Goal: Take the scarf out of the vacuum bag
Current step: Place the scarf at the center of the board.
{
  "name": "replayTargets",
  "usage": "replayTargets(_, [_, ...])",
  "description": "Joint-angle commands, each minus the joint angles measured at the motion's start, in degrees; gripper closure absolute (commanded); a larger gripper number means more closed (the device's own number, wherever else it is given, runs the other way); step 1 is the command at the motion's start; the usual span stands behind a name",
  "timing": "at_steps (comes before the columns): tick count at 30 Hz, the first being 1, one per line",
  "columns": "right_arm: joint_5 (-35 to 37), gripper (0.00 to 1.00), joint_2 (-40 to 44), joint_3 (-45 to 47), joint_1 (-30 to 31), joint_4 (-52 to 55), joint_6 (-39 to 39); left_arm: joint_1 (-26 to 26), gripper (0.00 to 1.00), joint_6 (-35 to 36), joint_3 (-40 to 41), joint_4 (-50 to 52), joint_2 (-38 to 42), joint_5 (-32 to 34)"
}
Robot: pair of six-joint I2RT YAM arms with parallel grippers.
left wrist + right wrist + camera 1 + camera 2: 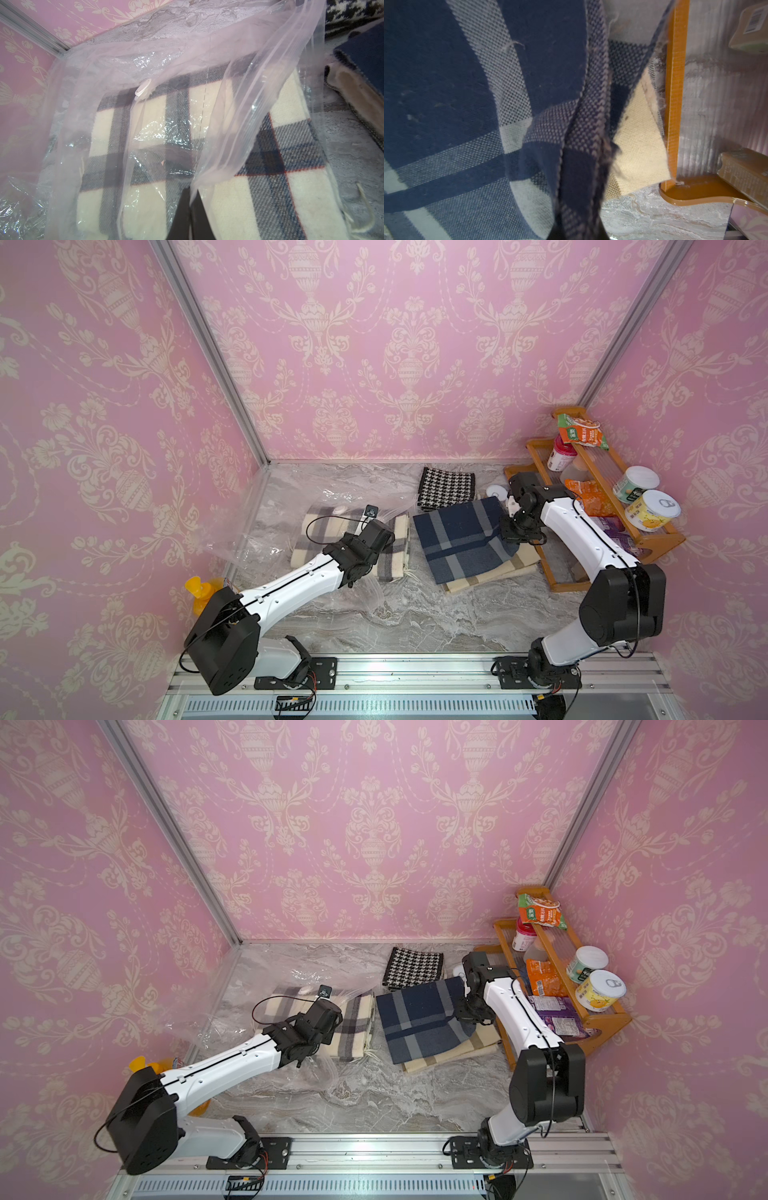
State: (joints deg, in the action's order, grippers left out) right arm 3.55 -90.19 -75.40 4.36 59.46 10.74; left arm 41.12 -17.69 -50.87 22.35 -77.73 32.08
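**Both pincers clamped: one on plastic, one on cloth**

A grey, marble-patterned bench (415, 622) sits inside pink damask wallpaper (374, 344) with aluminium corner posts. A wooden rack (660, 543) of cans and snack packets stands at the far right.

The left pincer (190, 189) is fully closed. Its dark fingers pinch the raised edge of the vacuum bag (207, 52), a thin, crinkly, glossy film with a round white valve disc (143, 89). The bag is spread over the left half of the bench. The cream plaid scarf (259, 207), woolly and folded flat, lies mostly under that film.

The right pincer (510, 545) is closed on a lifted corner of the navy plaid scarf (453, 539), a coarse weave. That scarf lies on a beige striped cloth (490, 572). A houndstooth cloth (446, 487) lies just behind.
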Motion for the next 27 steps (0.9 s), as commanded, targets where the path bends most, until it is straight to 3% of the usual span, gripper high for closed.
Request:
replayTargets(1, [2.7,0.97,-2.1,1.5,-0.3,-1.8,1.6,0.3,1.00,-0.2,-1.3,0.1,0.2,0.4])
replayTargets(16, [8.4,0.94,-9.5,2.9,-0.7,-4.4,3.1,0.2,1.00,2.9,-0.4,-4.6,-1.1,-0.2])
replayTargets(20, [7.8,0.86,-10.1,2.5,-0.8,-4.3,2.9,0.1,1.00,3.3,-1.6,-4.6,-2.5,-0.9])
replayTargets(27, [6.2,0.52,-7.3,2.9,-2.0,-3.5,2.4,0.2,1.00,3.0,-1.7,-6.1,-3.6,-1.7])
